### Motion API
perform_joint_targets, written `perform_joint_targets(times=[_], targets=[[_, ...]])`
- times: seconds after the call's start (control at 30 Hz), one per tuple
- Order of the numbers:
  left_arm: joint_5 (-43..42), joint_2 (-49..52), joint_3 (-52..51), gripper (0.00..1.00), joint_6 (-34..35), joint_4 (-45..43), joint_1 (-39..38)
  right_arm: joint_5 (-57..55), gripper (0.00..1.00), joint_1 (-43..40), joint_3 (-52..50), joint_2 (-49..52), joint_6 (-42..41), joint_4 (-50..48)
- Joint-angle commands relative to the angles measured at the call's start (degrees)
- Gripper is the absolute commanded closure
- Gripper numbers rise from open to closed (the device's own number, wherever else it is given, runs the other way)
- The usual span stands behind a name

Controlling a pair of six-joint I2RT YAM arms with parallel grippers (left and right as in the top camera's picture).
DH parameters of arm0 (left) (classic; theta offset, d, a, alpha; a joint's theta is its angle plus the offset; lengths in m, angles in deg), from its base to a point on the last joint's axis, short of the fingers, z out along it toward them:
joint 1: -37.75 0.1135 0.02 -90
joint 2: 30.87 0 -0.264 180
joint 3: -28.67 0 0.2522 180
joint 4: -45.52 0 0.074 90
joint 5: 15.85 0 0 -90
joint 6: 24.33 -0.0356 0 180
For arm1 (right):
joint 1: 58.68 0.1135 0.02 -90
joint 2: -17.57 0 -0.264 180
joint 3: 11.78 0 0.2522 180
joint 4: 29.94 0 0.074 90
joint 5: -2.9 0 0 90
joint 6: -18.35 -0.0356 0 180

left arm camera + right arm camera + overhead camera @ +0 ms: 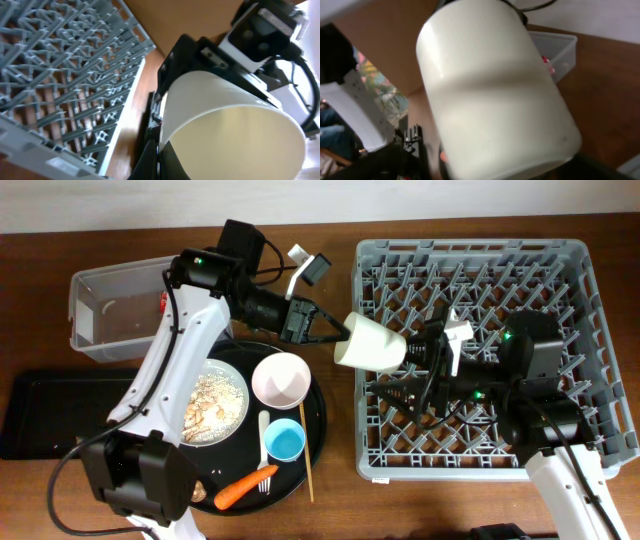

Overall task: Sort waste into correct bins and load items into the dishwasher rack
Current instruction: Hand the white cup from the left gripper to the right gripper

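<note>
So, my left tool (335,332) is pinched shut on the rim of the cream cup (370,343), holding it on its side in the air over the left edge of the dishwasher rack (470,255). The right tool (418,365) sits around the cup's base with its jaws wide, but I can't tell if it's actually gripping. The clear tub (95,320) has the red wrapper (163,302) in it. The round black tray (318,415) carries a white plate (235,366) with beige scraps (212,405), the pink bowl (281,380), blue cup (285,442), carrot (243,487) and chopstick (308,465). The shallow black tray (45,415) lies at the left of the bench (335,510).
</note>
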Motion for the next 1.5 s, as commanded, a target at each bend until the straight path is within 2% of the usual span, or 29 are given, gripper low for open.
perform_joint_targets(times=[0.0,0.13,0.27,0.5,0.63,0.87,0.93,1.07,1.13,1.17,1.33,1.47], targets=[[-2.7,-0.4,0.0,1.00,-1.3,0.0,-0.1,5.2,0.18,0.1,1.0,0.0,0.6,-0.2],[-2.4,-0.4,0.0,1.00,-1.2,0.6,-0.7,3.8,0.18,0.1,1.0,0.0,0.6,-0.5],[1.8,-0.4,0.0,1.00,-1.2,1.6,-1.9,1.4,0.18,0.1,1.0,0.0,0.6,-2.3],[2.0,-0.4,0.0,1.00,-1.2,1.9,-2.0,-1.8,0.18,0.1,1.0,0.0,0.6,-4.3],[2.0,-0.4,0.0,1.00,-1.2,1.5,-2.0,-1.8,0.25,0.1,1.0,0.0,0.6,-3.0],[2.0,-0.4,0.0,1.00,-1.2,0.9,-2.0,-1.0,0.32,0.1,1.0,0.0,0.6,-2.1],[2.2,-0.4,0.0,0.97,-1.2,0.6,-2.0,-0.1,0.36,0.1,1.0,0.0,0.6,-2.1],[2.9,-0.4,0.0,0.81,-1.2,0.6,-1.9,0.6,0.39,0.1,1.0,0.0,0.5,-2.1],[5.2,-0.4,0.0,0.67,-1.2,0.6,-1.9,0.6,0.40,0.1,1.0,0.0,0.5,-2.1],[9.4,-0.4,0.0,0.63,-1.2,0.6,-1.9,0.6,0.42,0.1,1.0,0.0,0.2,-2.1],[22.5,-0.4,0.0,0.62,0.4,1.1,-1.3,-2.5,0.60,0.1,1.0,0.0,-1.6,0.0],[39.7,-0.4,0.0,0.62,8.5,1.5,0.8,-12.5,0.75,0.1,1.0,0.0,-3.3,6.8]])
